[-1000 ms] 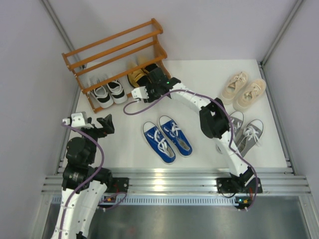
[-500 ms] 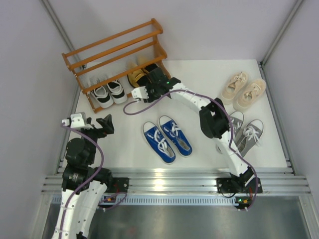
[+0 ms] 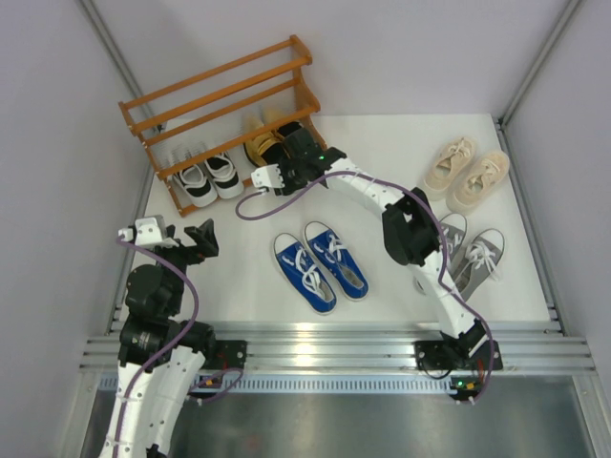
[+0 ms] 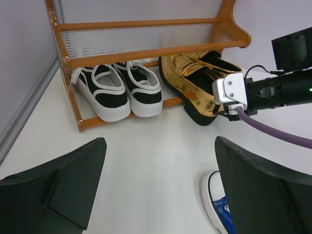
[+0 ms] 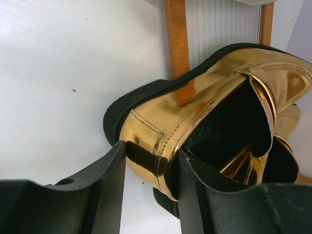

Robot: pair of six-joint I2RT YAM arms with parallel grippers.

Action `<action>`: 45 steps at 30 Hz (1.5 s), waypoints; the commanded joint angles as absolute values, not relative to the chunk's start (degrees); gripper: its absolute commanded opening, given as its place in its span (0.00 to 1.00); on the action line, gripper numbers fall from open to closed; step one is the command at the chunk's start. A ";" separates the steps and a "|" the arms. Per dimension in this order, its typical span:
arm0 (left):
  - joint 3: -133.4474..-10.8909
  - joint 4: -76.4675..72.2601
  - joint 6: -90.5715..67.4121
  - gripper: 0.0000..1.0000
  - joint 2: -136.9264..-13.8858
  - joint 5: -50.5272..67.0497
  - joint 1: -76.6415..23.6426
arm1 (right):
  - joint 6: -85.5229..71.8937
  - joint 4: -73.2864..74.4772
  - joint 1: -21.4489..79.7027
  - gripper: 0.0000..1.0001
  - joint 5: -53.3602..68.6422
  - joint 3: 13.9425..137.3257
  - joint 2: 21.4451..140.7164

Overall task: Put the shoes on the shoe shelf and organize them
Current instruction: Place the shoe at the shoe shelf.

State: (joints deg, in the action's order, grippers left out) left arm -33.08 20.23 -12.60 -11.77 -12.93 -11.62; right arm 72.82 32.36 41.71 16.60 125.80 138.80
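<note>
The orange-brown shoe shelf (image 3: 220, 91) stands at the back left. Black-and-white sneakers (image 3: 210, 176) sit on its lowest tier, left side. My right gripper (image 3: 291, 143) is shut on the heel of a gold loafer (image 5: 165, 122), one finger outside and one inside the shoe. That loafer lies tilted across the shelf's front slat (image 5: 176, 34), its heel over the table. The other gold loafer (image 5: 287, 122) lies just beyond it. My left gripper (image 4: 161, 185) hangs open over bare table, nothing between its fingers. Blue sneakers (image 3: 320, 265) rest mid-table.
Beige lace-ups (image 3: 468, 172) and grey sneakers (image 3: 471, 253) sit on the table's right side. Grey walls close in at the left, back and right. The shelf's upper tiers (image 4: 146, 48) hold nothing. A blue sneaker toe (image 4: 217, 204) lies beside my left gripper's right finger.
My right gripper, with the gold loafer in it, has stayed in place at the shelf. The left arm has not moved.
</note>
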 commanded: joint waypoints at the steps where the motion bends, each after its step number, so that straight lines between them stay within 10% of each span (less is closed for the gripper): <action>1: -32.78 18.72 -13.27 0.98 -11.25 -13.01 -11.43 | 74.79 21.45 41.57 0.24 16.26 131.66 131.40; 45: -32.78 18.72 -13.36 0.98 -10.72 -12.83 -11.43 | 77.43 21.01 43.51 0.29 16.35 132.19 129.99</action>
